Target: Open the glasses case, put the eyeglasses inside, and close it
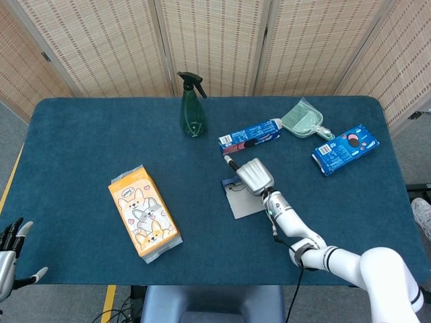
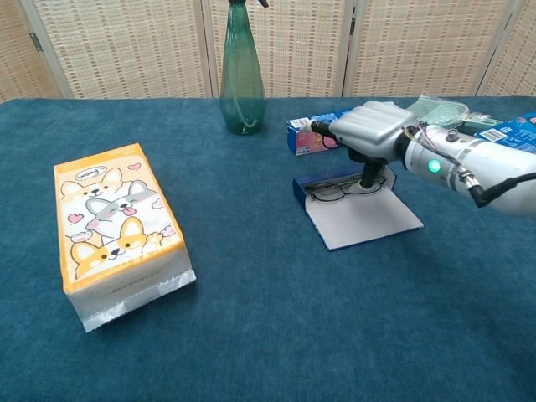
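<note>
Glasses [image 2: 339,191] lie inside the open case [image 2: 356,213] at table centre, flap spread toward 5 o'clock for closing. Right hand [image 2: 368,130] hovers over them, thumb down touching; grip unclear. Left hand [image 1: 10,245] waits open at 8 o'clock.

A matt, napped blue cloth covers the tabletop [image 2: 251,335], the spray bottle [image 2: 242,75] is glossy translucent green plastic, the cartoon-printed pouch [image 2: 113,230] shiny film, and the right robot hand [image 2: 373,126] smooth silvery plastic or metal.
</note>
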Robot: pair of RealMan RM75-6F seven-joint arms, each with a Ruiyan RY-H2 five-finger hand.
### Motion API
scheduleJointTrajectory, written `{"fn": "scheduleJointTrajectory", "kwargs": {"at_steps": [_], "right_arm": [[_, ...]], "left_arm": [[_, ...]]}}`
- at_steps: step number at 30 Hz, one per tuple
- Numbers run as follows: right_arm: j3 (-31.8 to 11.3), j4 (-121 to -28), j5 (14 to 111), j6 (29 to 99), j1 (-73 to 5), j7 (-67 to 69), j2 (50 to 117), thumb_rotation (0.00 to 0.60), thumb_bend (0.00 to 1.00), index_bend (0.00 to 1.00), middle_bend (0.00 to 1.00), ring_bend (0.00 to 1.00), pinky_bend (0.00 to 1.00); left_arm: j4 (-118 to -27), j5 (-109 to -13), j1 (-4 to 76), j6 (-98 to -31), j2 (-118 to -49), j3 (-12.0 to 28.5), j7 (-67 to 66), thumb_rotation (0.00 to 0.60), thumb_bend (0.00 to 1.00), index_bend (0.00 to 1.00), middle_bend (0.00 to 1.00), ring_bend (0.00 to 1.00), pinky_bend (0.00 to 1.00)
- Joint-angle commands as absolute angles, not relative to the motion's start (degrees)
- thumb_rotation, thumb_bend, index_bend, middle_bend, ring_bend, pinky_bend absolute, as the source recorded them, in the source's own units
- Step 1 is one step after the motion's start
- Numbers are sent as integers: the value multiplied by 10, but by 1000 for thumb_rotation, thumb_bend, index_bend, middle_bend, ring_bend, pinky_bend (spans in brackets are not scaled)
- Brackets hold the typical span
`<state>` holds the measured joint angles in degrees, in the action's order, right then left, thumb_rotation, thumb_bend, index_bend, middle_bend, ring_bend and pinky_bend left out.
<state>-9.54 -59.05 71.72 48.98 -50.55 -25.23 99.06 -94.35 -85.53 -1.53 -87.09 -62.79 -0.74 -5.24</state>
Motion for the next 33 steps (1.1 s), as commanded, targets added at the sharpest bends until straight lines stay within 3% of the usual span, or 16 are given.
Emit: {"fn": "scheduleJointTrajectory", "kwargs": {"at_steps": [1, 11, 33], "right_arm": [[-71, -655, 750, 529, -470, -211, 946, 600, 205, 0, 1000, 1000, 897], [-15, -708, 799, 592, -401, -183, 896, 600, 205, 132, 1000, 1000, 898], [-8, -572, 824, 581, -376, -129, 966, 600, 186, 137, 1000, 1000, 897]], "left_arm": [[-944, -857, -15, -871, -627, -8, -53, 600, 129, 0, 0, 0, 158], [-951, -864, -9, -870, -627, -6, -60, 600, 130, 0, 0, 0, 158], [-958, -861, -6, -863, -627, -9, -70, 600, 129, 0, 0, 0, 158]]}}
